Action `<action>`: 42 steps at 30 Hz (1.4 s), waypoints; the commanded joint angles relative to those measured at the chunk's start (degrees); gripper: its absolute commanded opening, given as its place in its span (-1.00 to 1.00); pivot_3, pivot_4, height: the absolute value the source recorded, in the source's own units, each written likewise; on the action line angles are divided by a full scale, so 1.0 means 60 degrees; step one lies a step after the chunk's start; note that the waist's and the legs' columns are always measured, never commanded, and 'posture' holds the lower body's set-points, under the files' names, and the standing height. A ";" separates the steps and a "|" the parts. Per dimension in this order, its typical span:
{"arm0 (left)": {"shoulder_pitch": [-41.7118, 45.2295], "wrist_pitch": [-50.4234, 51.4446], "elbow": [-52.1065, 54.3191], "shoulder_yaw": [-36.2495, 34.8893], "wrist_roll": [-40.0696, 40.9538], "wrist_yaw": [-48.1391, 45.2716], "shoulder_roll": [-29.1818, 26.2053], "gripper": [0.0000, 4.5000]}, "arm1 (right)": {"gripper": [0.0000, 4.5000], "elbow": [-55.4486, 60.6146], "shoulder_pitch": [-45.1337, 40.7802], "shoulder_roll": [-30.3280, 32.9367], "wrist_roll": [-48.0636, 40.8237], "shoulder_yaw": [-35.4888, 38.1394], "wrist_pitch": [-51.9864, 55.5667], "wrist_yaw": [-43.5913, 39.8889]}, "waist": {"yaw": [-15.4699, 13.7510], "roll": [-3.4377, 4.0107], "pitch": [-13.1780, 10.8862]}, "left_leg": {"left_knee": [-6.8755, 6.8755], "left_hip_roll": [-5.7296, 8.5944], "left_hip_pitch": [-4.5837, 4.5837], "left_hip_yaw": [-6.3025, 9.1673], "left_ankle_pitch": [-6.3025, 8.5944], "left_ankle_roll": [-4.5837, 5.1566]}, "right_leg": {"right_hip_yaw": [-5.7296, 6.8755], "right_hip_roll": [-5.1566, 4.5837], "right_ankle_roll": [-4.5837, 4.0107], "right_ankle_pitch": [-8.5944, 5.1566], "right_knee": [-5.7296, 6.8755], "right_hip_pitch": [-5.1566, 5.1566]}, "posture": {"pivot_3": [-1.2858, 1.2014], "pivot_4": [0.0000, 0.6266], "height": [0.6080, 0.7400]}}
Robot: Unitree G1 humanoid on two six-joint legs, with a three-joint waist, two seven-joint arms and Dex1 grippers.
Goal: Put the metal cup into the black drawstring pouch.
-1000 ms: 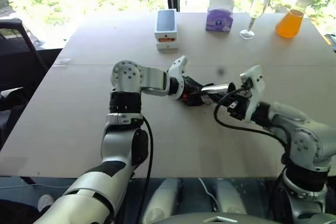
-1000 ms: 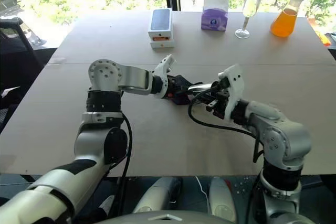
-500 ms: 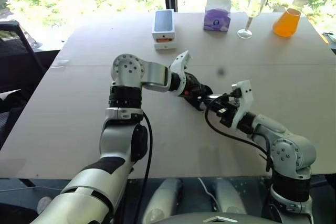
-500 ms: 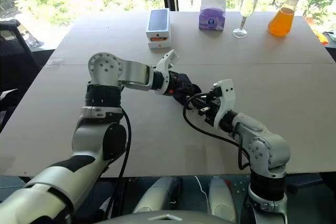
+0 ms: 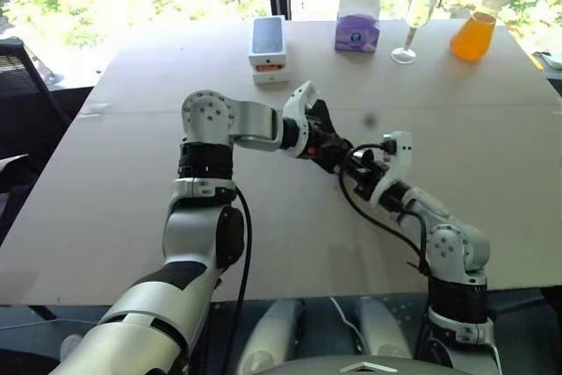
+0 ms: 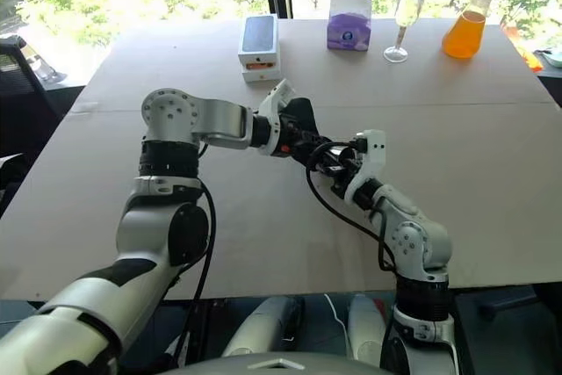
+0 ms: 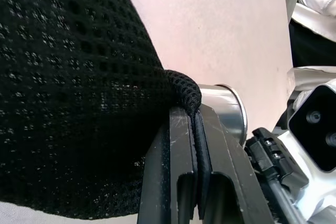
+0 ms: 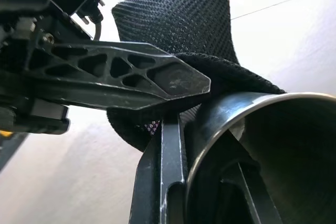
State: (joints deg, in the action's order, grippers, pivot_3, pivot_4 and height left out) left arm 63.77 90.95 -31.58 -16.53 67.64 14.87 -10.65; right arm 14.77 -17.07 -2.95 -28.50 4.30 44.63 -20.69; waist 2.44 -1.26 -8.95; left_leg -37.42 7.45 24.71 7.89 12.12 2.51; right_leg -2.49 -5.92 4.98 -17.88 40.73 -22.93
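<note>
Comparing head views first: right gripper lower and further toward the left gripper than a second ago, wrist dropped near the table; bare length of metal cup seen between the hands earlier now swallowed by the black drawstring pouch. Meaning, as a judgement: insertion well under way, cup base-first into the mouth, not yet released. Both grippers meeting mid-table, pouch draped over the left one; cup itself hard to make out from here. Far edge: phone box, tissue box, wine glass, orange flask, all well apart from the work. Left wrist view: fingers pressed shut on a fold of pouch mesh at the mouth; silver wall of the cup poking out just beside that fold, rest hidden under fabric. Right wrist view: open rim of the cup close up, one finger outside the wall and one inside, pinching it narrowly; pouch mesh wrapped against the cup's outside.
</note>
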 commanded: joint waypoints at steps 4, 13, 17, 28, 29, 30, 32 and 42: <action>0.0493 0.0259 -0.1081 -0.0692 0.0940 0.0744 -0.0010 -1.00 | -0.96 -0.0235 -0.0216 0.0088 0.0763 -0.0644 -0.2596 -0.0439 | 0.0008 0.0000 0.0000 | 0.0000 0.0000 0.0002 -0.0004 0.0000 0.0000 | -0.0004 0.0000 0.0000 0.0000 0.0002 -0.0007 | 0.03 -0.52 1.00; 0.0659 0.0259 -0.1407 -0.0947 0.1822 0.1405 0.0273 -1.00 | -0.96 -0.1446 -0.1123 0.1523 0.3064 -0.2923 -0.5164 -0.1838 | 0.0036 -0.0001 0.0000 | -0.0001 -0.0001 0.0002 -0.0012 -0.0001 -0.0001 | -0.0011 0.0007 0.0001 0.0000 0.0008 -0.0015 | 0.03 -0.52 1.00; 0.0826 0.0259 -0.1662 -0.1530 0.1760 0.1688 0.0412 -1.00 | -0.96 -0.2064 -0.1579 0.1728 0.3604 -0.3220 -0.6316 -0.2255 | 0.0030 -0.0001 0.0000 | -0.0003 -0.0005 0.0003 -0.0013 -0.0001 -0.0002 | -0.0011 0.0007 0.0001 0.0000 0.0008 -0.0013 | 0.03 -0.52 1.00; 0.0512 0.0259 -0.1518 -0.1556 0.2545 0.2221 0.0513 -1.00 | -0.96 -0.3971 -0.2659 0.1535 0.4429 -0.3009 -0.7481 -0.1764 | 0.0078 -0.0002 0.0000 | -0.0007 -0.0005 0.0001 -0.0014 -0.0002 -0.0003 | -0.0012 0.0007 0.0001 0.0001 0.0009 -0.0010 | 0.03 -0.52 1.00; 0.0298 0.0259 -0.1369 -0.1465 0.2814 0.2326 0.0424 -1.00 | -0.96 -0.3996 -0.2677 0.1217 0.3808 -0.2497 -0.7136 -0.1571 | 0.0119 -0.0002 0.0000 | -0.0006 -0.0007 0.0001 -0.0015 -0.0002 -0.0003 | -0.0013 0.0007 0.0001 0.0000 0.0013 -0.0008 | 0.03 -0.52 1.00; 0.0109 0.0259 -0.1262 -0.1403 0.3081 0.2473 0.0341 -1.00 | -0.96 -0.4040 -0.2699 0.0964 0.3293 -0.2036 -0.6880 -0.1397 | 0.0161 -0.0002 0.0000 | -0.0005 -0.0010 0.0002 -0.0015 -0.0002 -0.0004 | -0.0014 0.0007 0.0001 0.0001 0.0014 -0.0007 | 0.03 -0.52 1.00; -0.0200 0.0259 -0.1049 -0.1423 0.3567 0.2833 0.0253 -1.00 | -0.96 -0.4132 -0.2641 0.0821 0.2873 -0.1527 -0.6728 -0.1295 | 0.0166 -0.0002 0.0000 | -0.0011 -0.0011 0.0002 -0.0013 -0.0003 -0.0004 | -0.0009 0.0004 0.0001 0.0001 0.0014 0.0004 | 0.03 -0.52 1.00; -0.0954 -0.0550 -0.0308 -0.0537 0.6093 0.4512 0.0301 -1.00 | -0.96 -0.3912 -0.2649 0.0491 0.2418 -0.1503 -0.6589 -0.1459 | 0.0249 -0.0001 0.0001 | -0.0020 -0.0009 0.0001 -0.0012 -0.0002 -0.0003 | -0.0011 0.0005 0.0001 0.0001 0.0016 0.0006 | 0.03 -0.52 1.00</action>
State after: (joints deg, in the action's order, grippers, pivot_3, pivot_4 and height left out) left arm 59.05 87.32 -34.65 -23.17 101.34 40.36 -9.70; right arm -12.17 -30.02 0.36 -14.03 -4.34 7.19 -29.48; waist 3.93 -1.26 -8.95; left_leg -37.54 7.40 24.72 7.82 12.11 2.49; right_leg -2.56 -5.89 4.99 -17.87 40.83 -22.90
